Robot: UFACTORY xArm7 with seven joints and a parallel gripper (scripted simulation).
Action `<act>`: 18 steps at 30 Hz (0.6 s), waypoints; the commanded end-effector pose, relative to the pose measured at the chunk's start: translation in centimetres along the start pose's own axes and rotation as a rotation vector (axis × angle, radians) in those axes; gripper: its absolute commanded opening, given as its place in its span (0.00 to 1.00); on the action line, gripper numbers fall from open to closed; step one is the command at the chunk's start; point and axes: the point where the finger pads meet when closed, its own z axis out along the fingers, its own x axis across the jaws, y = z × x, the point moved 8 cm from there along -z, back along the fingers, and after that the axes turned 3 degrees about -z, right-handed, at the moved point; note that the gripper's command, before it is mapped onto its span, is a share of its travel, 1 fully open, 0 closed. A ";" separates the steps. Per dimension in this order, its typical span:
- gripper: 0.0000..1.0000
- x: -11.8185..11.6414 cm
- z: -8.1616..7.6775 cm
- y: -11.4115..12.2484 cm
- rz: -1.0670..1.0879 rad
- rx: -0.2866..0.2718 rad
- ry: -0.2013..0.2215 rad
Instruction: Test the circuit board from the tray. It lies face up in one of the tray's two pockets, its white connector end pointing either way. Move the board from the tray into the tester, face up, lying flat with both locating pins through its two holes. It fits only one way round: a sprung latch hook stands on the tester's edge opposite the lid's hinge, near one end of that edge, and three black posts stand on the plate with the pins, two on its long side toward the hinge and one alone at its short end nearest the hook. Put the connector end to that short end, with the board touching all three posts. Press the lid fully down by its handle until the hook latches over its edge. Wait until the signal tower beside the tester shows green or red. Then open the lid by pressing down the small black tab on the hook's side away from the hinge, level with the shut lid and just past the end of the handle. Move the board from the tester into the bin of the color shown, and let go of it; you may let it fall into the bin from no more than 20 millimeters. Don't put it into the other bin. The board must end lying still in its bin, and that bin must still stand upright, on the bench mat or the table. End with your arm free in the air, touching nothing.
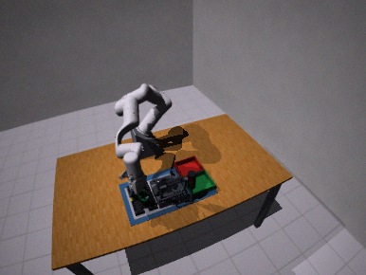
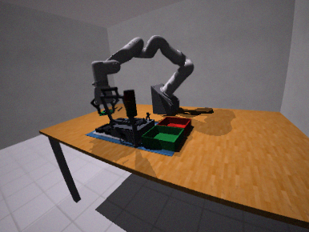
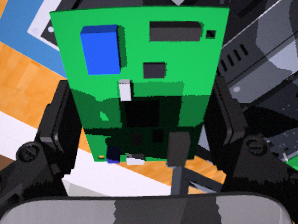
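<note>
Wrist view shows the jaws clamped across the green circuit board [image 3: 143, 63] (white connector end farthest from the camera), lifted above the tray, so pickup looks done while seating in the tester [image 1: 167, 190], testing and binning remain.

In the wrist view, the circuit board's [image 3: 143, 63] lower edge is shadowed between the end effector's [image 3: 140, 129] fingers. In the top view, the tray [image 1: 138, 207] is largely covered by the arm.

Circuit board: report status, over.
Pincer shut on circuit board, lifted, tilted above tray end. Tester beside it, signal tower dark. Nothing blocking seen.
</note>
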 end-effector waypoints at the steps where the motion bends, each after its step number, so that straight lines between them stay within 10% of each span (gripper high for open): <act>1: 0.79 -0.2 -0.2 0.0 -0.138 -0.005 0.000; 18: 0.79 -0.2 -0.2 0.0 -0.577 -0.005 -0.001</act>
